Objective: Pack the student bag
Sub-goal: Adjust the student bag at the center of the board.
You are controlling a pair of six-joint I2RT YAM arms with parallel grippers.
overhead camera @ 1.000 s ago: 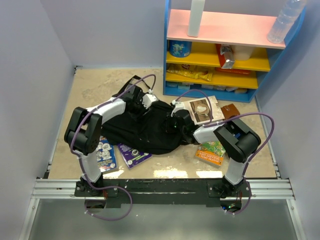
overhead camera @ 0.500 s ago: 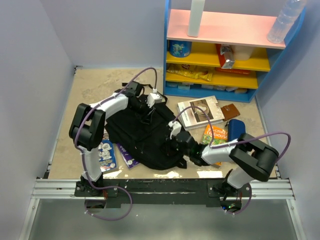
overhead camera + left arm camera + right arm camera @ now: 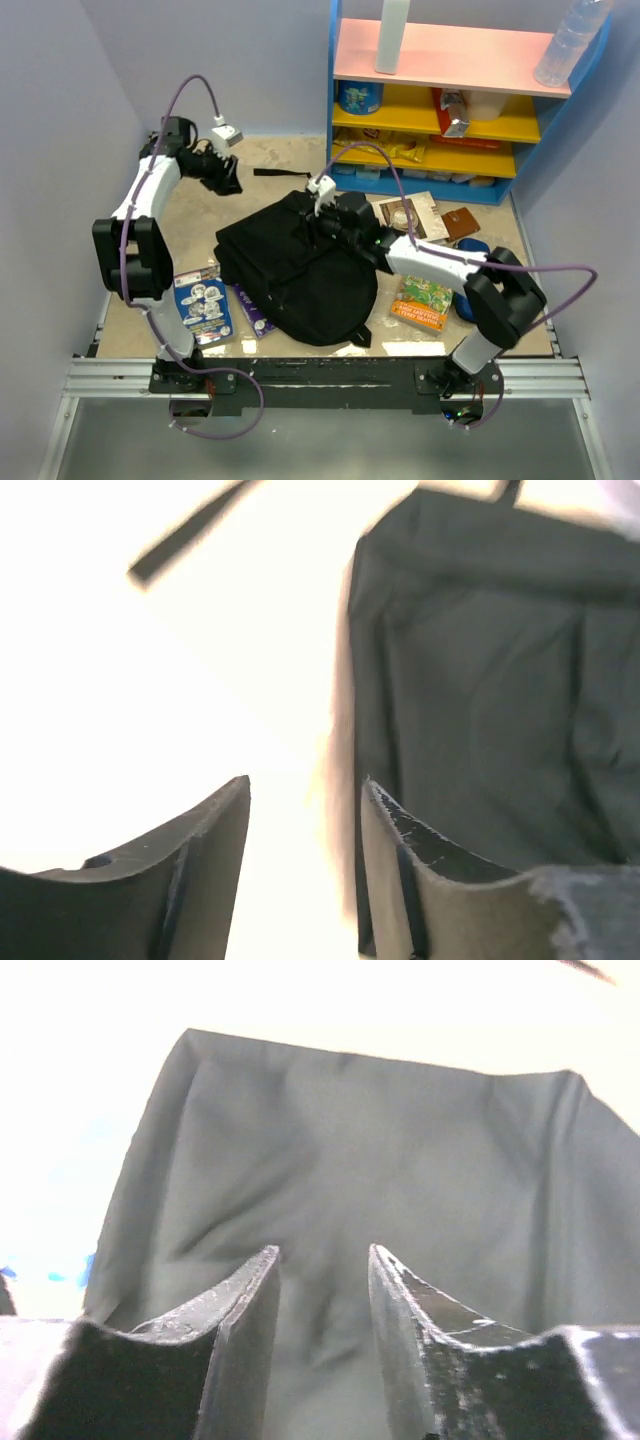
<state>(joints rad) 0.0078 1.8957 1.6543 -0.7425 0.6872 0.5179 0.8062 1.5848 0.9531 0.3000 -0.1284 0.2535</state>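
— Left gripper?
— Fingers parted, nothing between them, over bare table, with the student bag off to one side.
— And the right gripper?
— Spread too, empty, at the bag's far end.
— Where's the bag?
— Lying mid-table, with a blue book to its left and an orange book to its right.

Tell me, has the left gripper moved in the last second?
Yes: the left gripper came off the backpack and swung to the far left, away from the shelf unit.
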